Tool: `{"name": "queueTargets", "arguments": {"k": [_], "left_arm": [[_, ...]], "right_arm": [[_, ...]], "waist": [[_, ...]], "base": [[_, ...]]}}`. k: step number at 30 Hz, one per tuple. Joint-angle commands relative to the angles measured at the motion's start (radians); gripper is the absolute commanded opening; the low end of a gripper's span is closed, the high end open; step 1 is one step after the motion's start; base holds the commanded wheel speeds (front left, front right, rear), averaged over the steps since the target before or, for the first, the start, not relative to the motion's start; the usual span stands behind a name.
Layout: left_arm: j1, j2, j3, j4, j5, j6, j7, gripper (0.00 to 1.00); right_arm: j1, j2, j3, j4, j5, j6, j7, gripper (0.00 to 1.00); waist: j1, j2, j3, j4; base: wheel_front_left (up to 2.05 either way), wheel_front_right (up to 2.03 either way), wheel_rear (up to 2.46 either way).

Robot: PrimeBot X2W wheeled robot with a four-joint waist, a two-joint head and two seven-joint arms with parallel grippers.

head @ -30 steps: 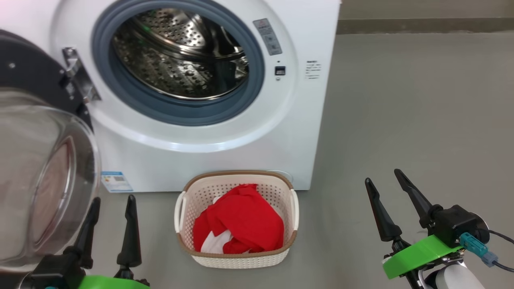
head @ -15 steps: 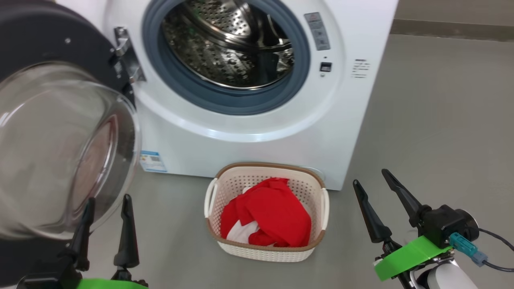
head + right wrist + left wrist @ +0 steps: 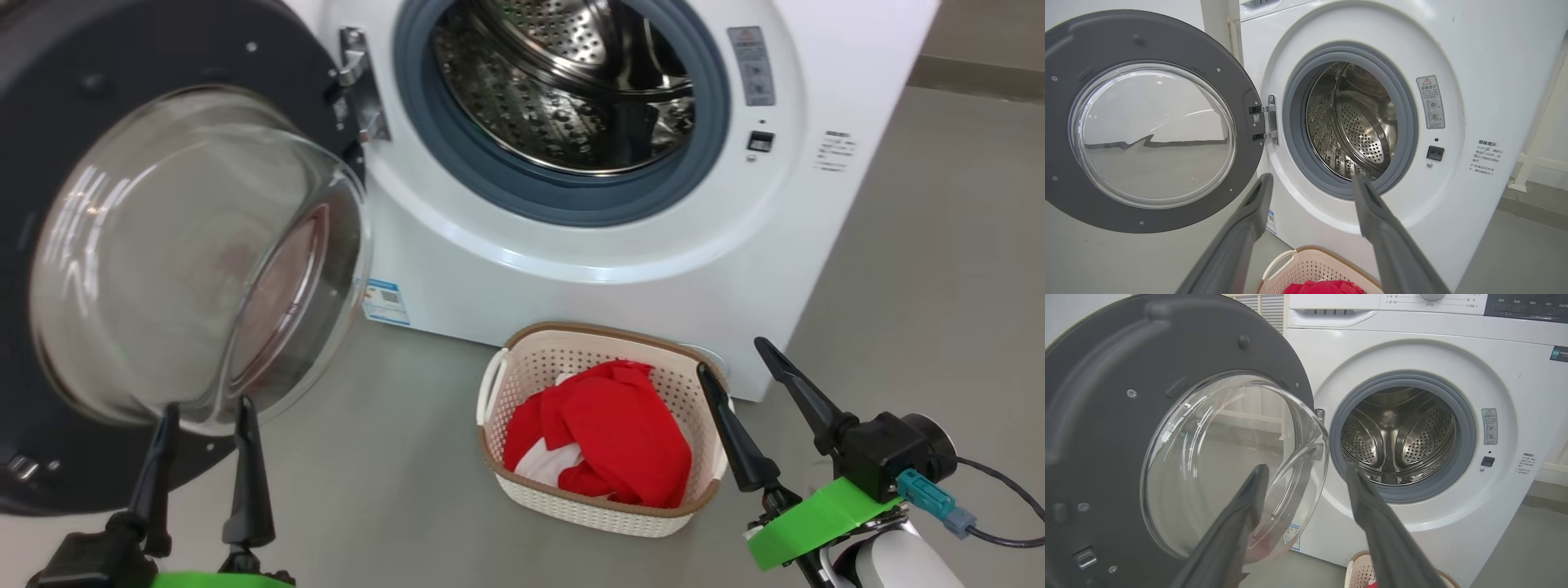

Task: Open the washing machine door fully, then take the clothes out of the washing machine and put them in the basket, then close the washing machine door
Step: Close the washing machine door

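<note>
The washing machine door (image 3: 196,253) hangs wide open at nine o'clock from the drum (image 3: 571,90). I judge closing it is what remains. The risk is my left pincer (image 3: 206,408) (spread, empty, tips just under the glass) skidding off the slick bowl, so the door swings short of latching. The bowl bulges toward four o'clock. Being round, the door has no long axis, and its hinge line runs twelve to six. The clothes (image 3: 620,433) lie in the basket (image 3: 571,331) at six o'clock of the washing machine (image 3: 620,278). The right pincer (image 3: 731,355) is also spread and empty.
</note>
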Motion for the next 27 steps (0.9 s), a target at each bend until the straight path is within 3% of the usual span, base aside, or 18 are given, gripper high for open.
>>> {"name": "queueTargets", "arguments": {"k": [1,14,25,26,27], "left_arm": [[-0.006,0.016,0.036,-0.033,0.003,0.01,0.004,1.0],[0.021,0.017,0.045,-0.062,0.006,0.039,0.0,1.0],[0.038,0.024,0.056,-0.081,0.007,0.058,0.001,1.0],[0.039,0.024,0.056,-0.082,0.008,0.061,0.0,0.98],[0.04,0.025,0.056,-0.082,0.01,0.064,0.001,0.41]], "right_arm": [[-0.048,-0.007,0.022,-0.03,-0.007,0.005,-0.006,1.0],[-0.039,0.006,0.045,-0.033,-0.007,0.005,-0.006,1.0],[-0.036,0.007,0.052,-0.03,-0.005,0.005,-0.006,1.0],[-0.036,0.007,0.052,-0.029,-0.005,0.005,-0.006,1.0],[-0.035,0.006,0.053,-0.027,-0.004,0.005,-0.006,1.0]], "waist": [[0.0,-0.0001,-0.004,0.025],[0.0,-0.0001,-0.027,0.093],[0.0,-0.0001,-0.034,0.104],[0.0,-0.0001,-0.034,0.103],[0.0,-0.0001,-0.034,0.102]], "base": [[0.0,0.0,0.0],[0.0,0.0,0.0],[0.0,0.0,0.0],[0.0,0.0,0.0],[0.0,0.0,0.0]]}}
